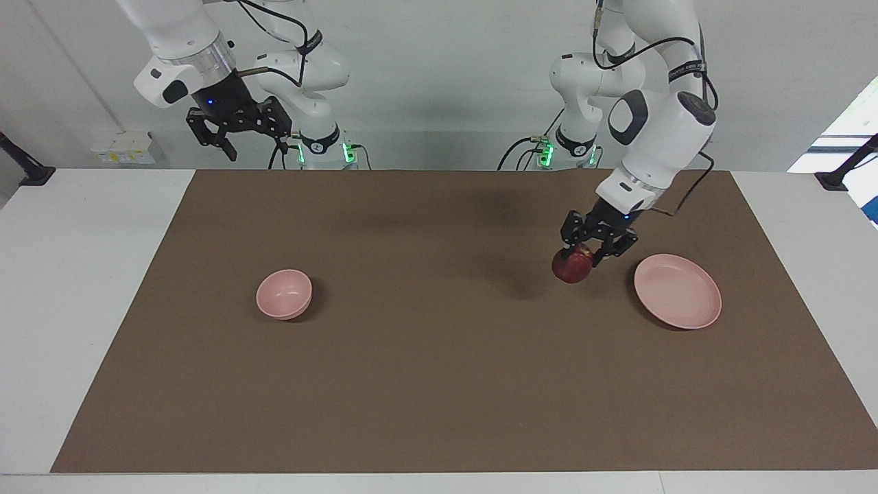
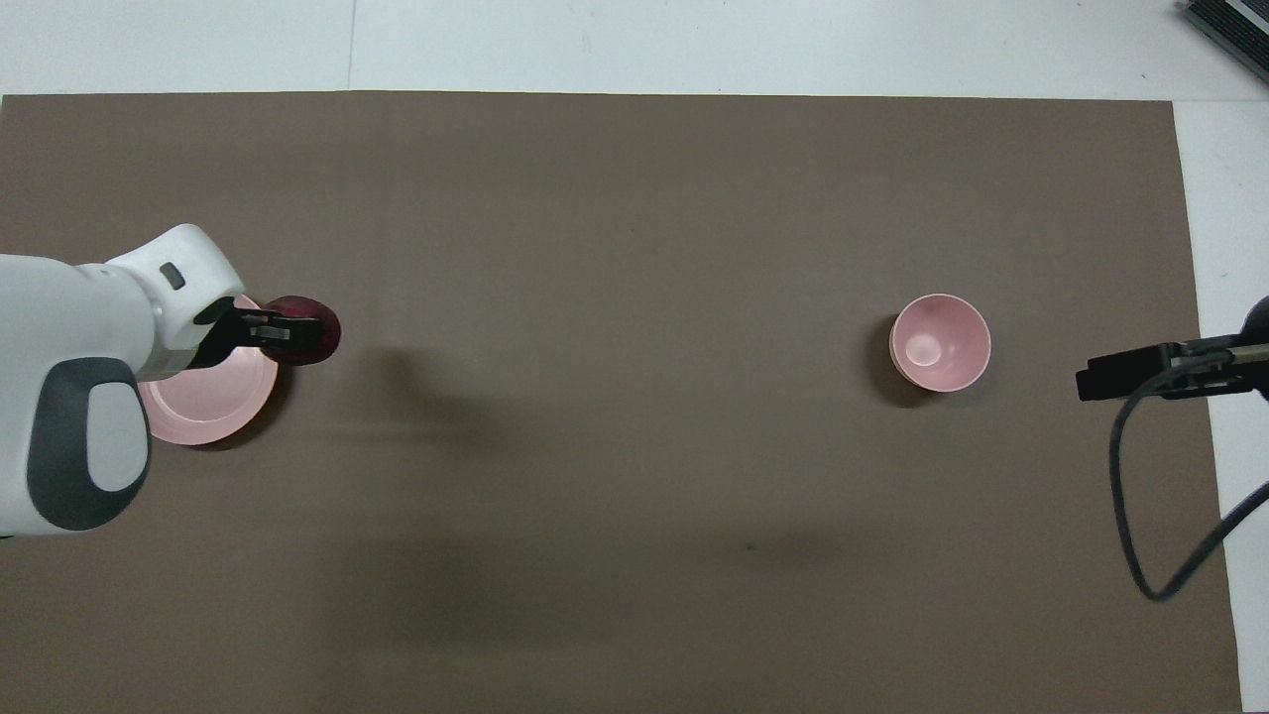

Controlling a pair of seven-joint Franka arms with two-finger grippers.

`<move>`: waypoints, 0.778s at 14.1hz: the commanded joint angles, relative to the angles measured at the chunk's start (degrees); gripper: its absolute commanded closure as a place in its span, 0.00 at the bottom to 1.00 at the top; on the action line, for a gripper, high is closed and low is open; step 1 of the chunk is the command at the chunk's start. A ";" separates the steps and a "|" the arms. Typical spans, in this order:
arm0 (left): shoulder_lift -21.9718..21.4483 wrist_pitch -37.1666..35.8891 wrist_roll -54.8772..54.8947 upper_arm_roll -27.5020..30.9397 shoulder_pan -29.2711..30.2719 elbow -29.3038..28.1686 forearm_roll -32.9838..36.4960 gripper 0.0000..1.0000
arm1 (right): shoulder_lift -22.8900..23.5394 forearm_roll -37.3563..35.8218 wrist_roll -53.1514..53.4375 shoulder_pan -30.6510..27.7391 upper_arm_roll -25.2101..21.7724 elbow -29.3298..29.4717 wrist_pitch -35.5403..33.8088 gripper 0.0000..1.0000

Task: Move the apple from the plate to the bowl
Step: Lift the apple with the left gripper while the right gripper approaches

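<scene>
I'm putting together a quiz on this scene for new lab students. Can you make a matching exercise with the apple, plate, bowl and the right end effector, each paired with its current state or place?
Things:
1. apple
2. plate
3. bowl
4. right end effector

States:
A. empty, toward the right arm's end of the table
B. waiting raised, holding nothing
C. held in the air by the left end effector, over the mat beside the plate
D. empty, toward the left arm's end of the table

Pairs: 1-C, 2-D, 3-A, 4-B
</scene>
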 commanded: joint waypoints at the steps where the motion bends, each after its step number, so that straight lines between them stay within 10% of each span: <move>1: 0.99 -0.01 -3.05 0.51 -4.84 3.71 -6.30 1.00 | 0.13 3.36 0.40 0.67 0.16 -4.19 5.06 0.00; 11: 1.43 21.77 -4.81 -16.10 -5.47 3.81 -30.49 1.00 | 9.36 26.54 28.58 4.72 0.16 -7.81 15.98 0.00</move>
